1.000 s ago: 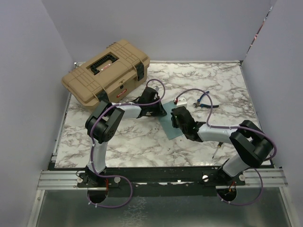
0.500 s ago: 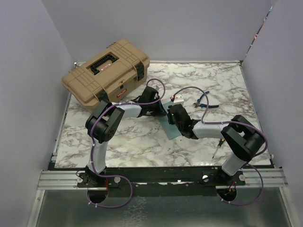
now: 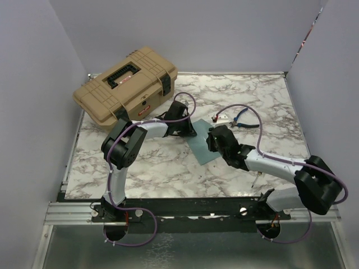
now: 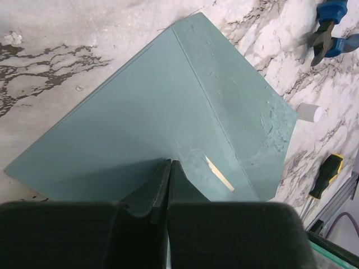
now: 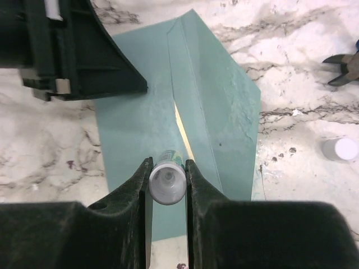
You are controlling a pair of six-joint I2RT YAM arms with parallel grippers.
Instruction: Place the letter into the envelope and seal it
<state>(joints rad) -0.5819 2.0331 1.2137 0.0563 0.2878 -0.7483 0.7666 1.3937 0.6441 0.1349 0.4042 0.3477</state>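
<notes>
Envelope: the flat teal paper envelope [image 4: 140,106] lies on the white-and-grey marbled tabletop [image 3: 157,168], between the two grippers. One long crease runs across it.
Letter: the cream-beige paper sheet [image 5: 182,130] sits inside the envelope. Only a thin strip of it shows, at a gap beside the crease.
Left gripper [image 4: 170,168]: jaws fully together and holding nothing, tips resting on the envelope close to that gap.
Right gripper [image 5: 167,168]: clamped on a small white cylindrical tube [image 5: 167,185], held over the envelope's near part.
Surroundings: a tan plastic toolbox [image 3: 126,84] stands at the far left. Blue-handled pliers [image 3: 244,116], a small white cap [image 5: 341,148] and a yellow-and-black screwdriver [image 4: 322,175] lie on the right side of the envelope, apart from it.
</notes>
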